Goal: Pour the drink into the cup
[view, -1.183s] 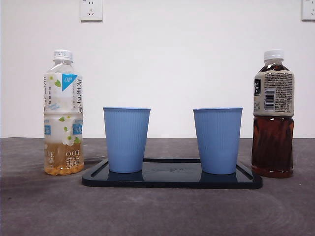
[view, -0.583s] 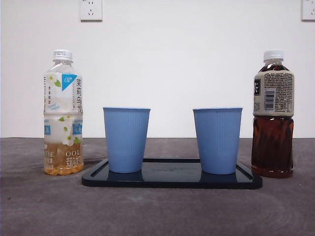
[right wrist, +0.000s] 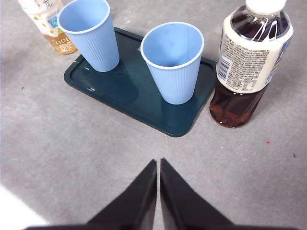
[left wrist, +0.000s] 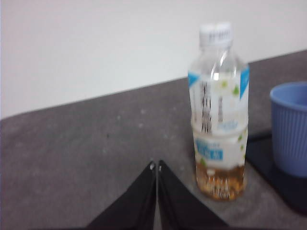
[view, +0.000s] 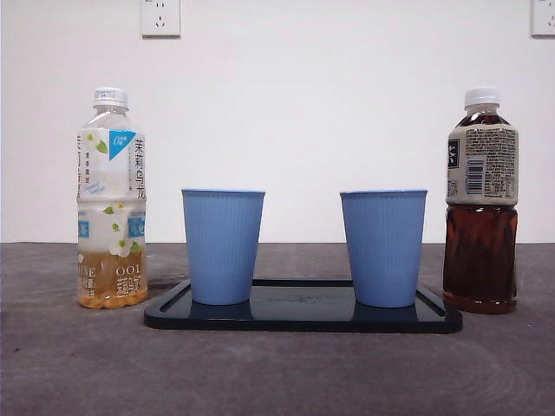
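You have a grey table (view: 277, 373) carrying a dark tray (view: 303, 316) with two empty blue cups, one (view: 223, 245) nearer the jasmine tea bottle (view: 111, 199), the other (view: 383, 247) nearer the dark tea bottle (view: 481, 201). Both bottles stand upright, capped, just beside the tray ends. Your left gripper (left wrist: 156, 165) and right gripper (right wrist: 158, 163) each hover with jaws pressed together, holding nothing

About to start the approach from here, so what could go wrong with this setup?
Both bottles still wear white caps: the dark tea bottle and jasmine tea bottle cannot pour until opened. The blue cups look empty and light, standing loose on the tray, so a nudge may tip them.
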`<state>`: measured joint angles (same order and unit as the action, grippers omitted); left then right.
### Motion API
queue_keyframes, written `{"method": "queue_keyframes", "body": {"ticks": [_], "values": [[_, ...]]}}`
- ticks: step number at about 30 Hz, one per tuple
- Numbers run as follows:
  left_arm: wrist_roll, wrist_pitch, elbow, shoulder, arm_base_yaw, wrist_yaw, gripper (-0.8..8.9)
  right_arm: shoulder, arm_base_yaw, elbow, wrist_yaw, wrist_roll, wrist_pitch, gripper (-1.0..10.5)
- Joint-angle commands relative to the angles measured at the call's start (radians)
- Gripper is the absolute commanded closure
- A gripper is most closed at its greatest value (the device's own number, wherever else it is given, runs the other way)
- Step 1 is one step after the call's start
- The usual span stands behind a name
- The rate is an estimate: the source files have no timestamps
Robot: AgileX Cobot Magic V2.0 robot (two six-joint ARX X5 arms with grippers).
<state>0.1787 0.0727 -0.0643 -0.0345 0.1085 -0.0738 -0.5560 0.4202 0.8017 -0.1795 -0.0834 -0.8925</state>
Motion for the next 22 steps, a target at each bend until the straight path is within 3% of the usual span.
{"method": "queue_keyframes", "body": {"ticks": [1, 10, 22], "values": [[0.011, -0.006, 0.031, 0.032, -0.004, 0.003, 8.07, -0.003, 0.008, 0.014, 0.001, -0.010, 0.010, 9.4], [0.011, 0.112, 0.052, 0.032, -0.059, 0.003, 8.07, -0.003, 0.008, 0.014, 0.001, -0.010, 0.010, 9.4], [0.011, 0.112, 0.052, 0.031, -0.059, 0.003, 8.07, -0.003, 0.008, 0.014, 0.001, -0.010, 0.010, 9.4]]}}
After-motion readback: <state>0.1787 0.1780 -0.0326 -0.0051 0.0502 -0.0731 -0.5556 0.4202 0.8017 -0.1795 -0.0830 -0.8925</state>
